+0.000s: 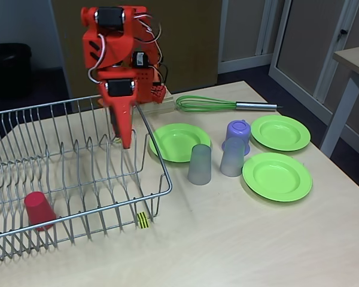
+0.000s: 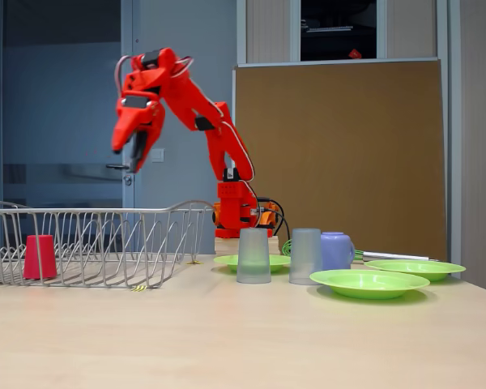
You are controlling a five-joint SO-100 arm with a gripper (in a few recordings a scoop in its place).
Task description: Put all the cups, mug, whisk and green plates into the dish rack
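Observation:
The silver dish rack [image 1: 157, 156] fills the left of the table, and the red cup [image 1: 39, 209] stands upside down in its front left corner. My red gripper [image 1: 125, 141] hangs well above the rack [image 2: 105, 212], pointing down, open and empty, in both fixed views [image 2: 133, 162]. To the right of the rack stand two grey cups [image 1: 200, 164] [image 1: 232, 156], upside down, with the purple mug [image 1: 238, 133] just behind them. Three green plates [image 1: 179, 142] [image 1: 280, 132] [image 1: 277, 176] lie flat around them. The green whisk [image 1: 206, 104] lies at the back near my base.
The tabletop carries a yellow-black tag [image 1: 143, 220] by the rack's front right corner. Bare tabletop [image 1: 239, 245] stretches in front of the dishes. Another table's leg [image 1: 341, 116] stands off to the right, beyond the table edge.

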